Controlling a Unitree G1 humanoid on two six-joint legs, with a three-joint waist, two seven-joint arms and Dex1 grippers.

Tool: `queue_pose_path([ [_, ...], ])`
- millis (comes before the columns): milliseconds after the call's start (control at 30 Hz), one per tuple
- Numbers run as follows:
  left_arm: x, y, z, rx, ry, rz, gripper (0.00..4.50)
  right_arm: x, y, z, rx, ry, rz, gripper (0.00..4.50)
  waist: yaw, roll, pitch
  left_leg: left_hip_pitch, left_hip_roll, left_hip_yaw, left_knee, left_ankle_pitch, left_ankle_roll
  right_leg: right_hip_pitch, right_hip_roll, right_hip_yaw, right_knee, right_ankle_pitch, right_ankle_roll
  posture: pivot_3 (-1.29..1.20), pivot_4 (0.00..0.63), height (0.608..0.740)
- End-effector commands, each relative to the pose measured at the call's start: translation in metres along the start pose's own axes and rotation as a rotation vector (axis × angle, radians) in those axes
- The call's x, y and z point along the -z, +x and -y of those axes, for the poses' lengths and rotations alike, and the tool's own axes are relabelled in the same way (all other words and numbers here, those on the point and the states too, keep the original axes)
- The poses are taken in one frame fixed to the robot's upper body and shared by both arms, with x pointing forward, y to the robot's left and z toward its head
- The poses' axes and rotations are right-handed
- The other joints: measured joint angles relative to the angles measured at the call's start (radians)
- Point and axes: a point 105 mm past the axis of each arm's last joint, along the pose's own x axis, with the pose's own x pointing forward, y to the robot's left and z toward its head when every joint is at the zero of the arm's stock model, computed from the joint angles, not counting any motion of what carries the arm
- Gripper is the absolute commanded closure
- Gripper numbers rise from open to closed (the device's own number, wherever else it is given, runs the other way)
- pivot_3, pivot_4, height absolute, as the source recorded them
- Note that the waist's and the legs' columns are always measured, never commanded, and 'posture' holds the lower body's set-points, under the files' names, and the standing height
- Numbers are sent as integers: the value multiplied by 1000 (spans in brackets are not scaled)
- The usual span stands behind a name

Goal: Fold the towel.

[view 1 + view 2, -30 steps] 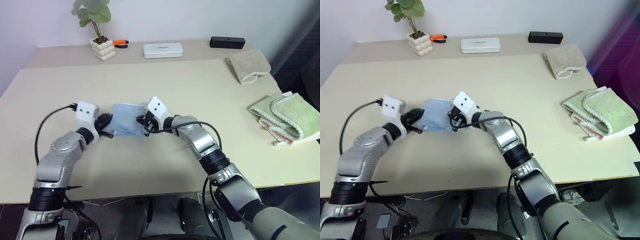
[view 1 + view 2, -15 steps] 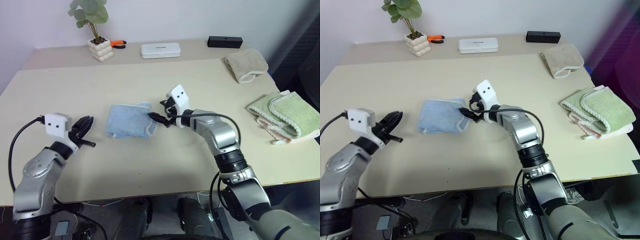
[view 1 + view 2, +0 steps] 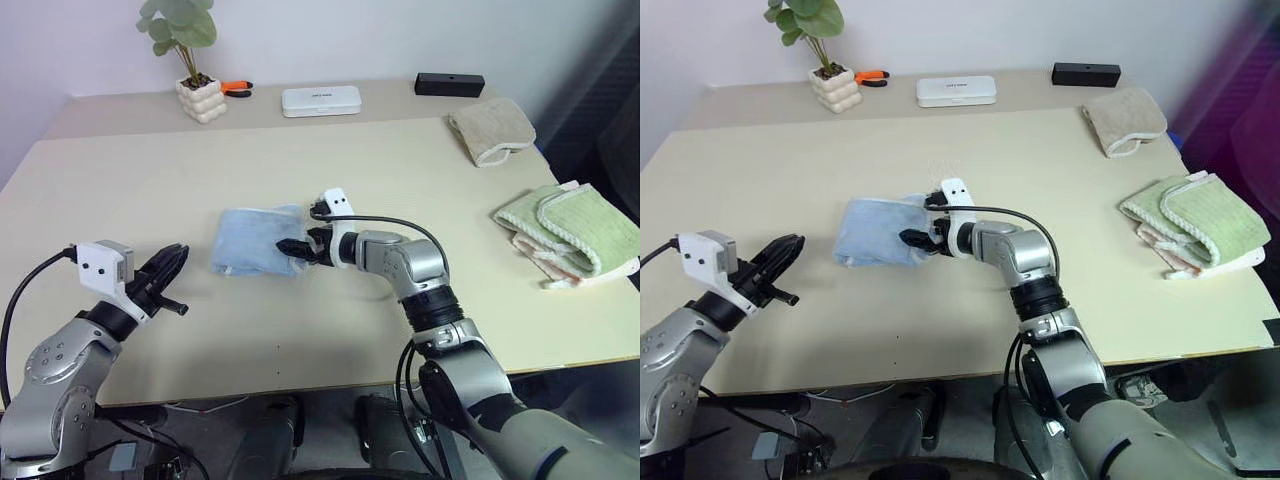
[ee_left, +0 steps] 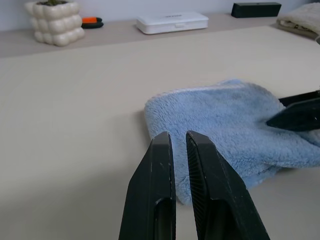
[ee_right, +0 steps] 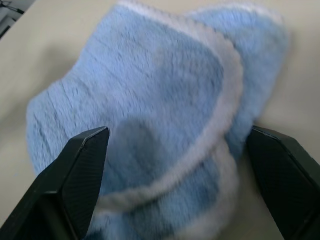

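Observation:
The towel (image 3: 252,240) is a light blue terry cloth with a white hem, lying folded in a small bundle on the middle of the table (image 3: 400,180). My right gripper (image 3: 293,250) is at the towel's right edge. In the right wrist view its fingers (image 5: 75,175) stand wide apart, open, with the hemmed fold of the towel (image 5: 165,115) lying between them. My left gripper (image 3: 170,270) hovers off to the left of the towel, apart from it. The left wrist view shows this gripper (image 4: 177,140) shut on nothing, pointing toward the towel (image 4: 225,120).
Along the table's far edge stand a potted plant (image 3: 200,90), an orange-handled tool (image 3: 238,88), a white case (image 3: 322,100) and a black box (image 3: 450,84). A beige towel (image 3: 492,130) and a stack of green and pink towels (image 3: 565,235) lie at the right.
Both grippers were at the towel a second ago. The left one has drawn back to the left. The right one let go, opened, rolled and came back down at the towel's right edge.

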Motion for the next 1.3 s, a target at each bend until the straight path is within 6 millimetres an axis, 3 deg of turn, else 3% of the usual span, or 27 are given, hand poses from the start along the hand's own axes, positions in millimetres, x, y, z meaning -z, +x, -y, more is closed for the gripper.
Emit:
queue_pose_path([
  [33, -8, 0, 8, 19, 31, 22, 4063, -18, 6, -20, -79, -36, 57, 2045, 0, 0, 0, 0, 0, 0, 0, 0, 0, 0, 0, 0, 0, 0, 0, 0, 150, 740],
  [167, -8, 0, 8, 19, 31, 20, 4063, -26, 2, -21, -88, -22, 102, 4152, 1, 0, 0, 0, 0, 0, 0, 0, 0, 0, 0, 0, 0, 0, 0, 0, 150, 740],
  [200, -7, 0, 9, 20, 30, 19, 4063, -29, 0, -20, -85, -15, 120, 4447, 1, 0, 0, 0, 1, 0, 0, 0, 0, 0, 0, 0, 0, 0, 0, 0, 150, 740],
  [267, -7, 1, 9, 23, 30, 17, 4063, -37, -4, -17, -75, -4, 160, 4447, 1, 0, 0, 0, 1, 0, 0, 0, 0, 0, 1, 0, 0, 0, 0, 0, 150, 740],
  [433, -8, 9, 12, 33, 32, 27, 4063, -71, -34, 21, 111, 26, 338, 4447, 5, 0, 0, 0, 1, 0, 0, 0, 0, 0, 1, 0, 0, 0, 0, 0, 150, 740],
  [567, -7, 19, 20, 68, 21, 37, 4063, -89, -97, 93, 458, 100, 493, 4447, 12, 0, 0, 0, 0, 0, 1, 0, 0, 0, 0, 0, -1, 0, 0, 0, 150, 740],
  [767, -5, 36, 31, 127, -4, 46, 4063, -73, -184, 159, 796, 298, 627, 4447, 3, 1, 1, 0, 1, 1, -1, 0, 0, 0, 0, 0, -1, 0, 0, 0, 150, 740],
  [867, -4, 46, 38, 163, -11, 50, 4063, -55, -213, 180, 930, 416, 654, 4447, 1, 2, 1, 0, 3, 2, -1, 0, 0, 0, 1, 0, -1, 1, -1, 0, 150, 740],
  [1033, -5, 59, 47, 213, -15, 58, 4063, -26, -227, 185, 1024, 522, 623, 4447, 4, 2, 1, 0, 3, 3, 0, 0, 0, 0, 1, 0, -1, 1, -1, 0, 150, 740],
  [1200, -2, 62, 51, 228, -21, 55, 4063, -19, -228, 177, 1015, 530, 603, 4447, 4, 3, 1, 0, 3, 4, 0, 0, 0, 1, 1, 1, -1, 1, -1, 0, 150, 740],
  [1300, 0, 64, 54, 235, -23, 52, 4063, -21, -231, 172, 993, 523, 613, 3469, 5, 3, 1, 0, 3, 4, 0, 0, 0, 1, 1, 1, -1, 1, -1, 0, 150, 740],
])
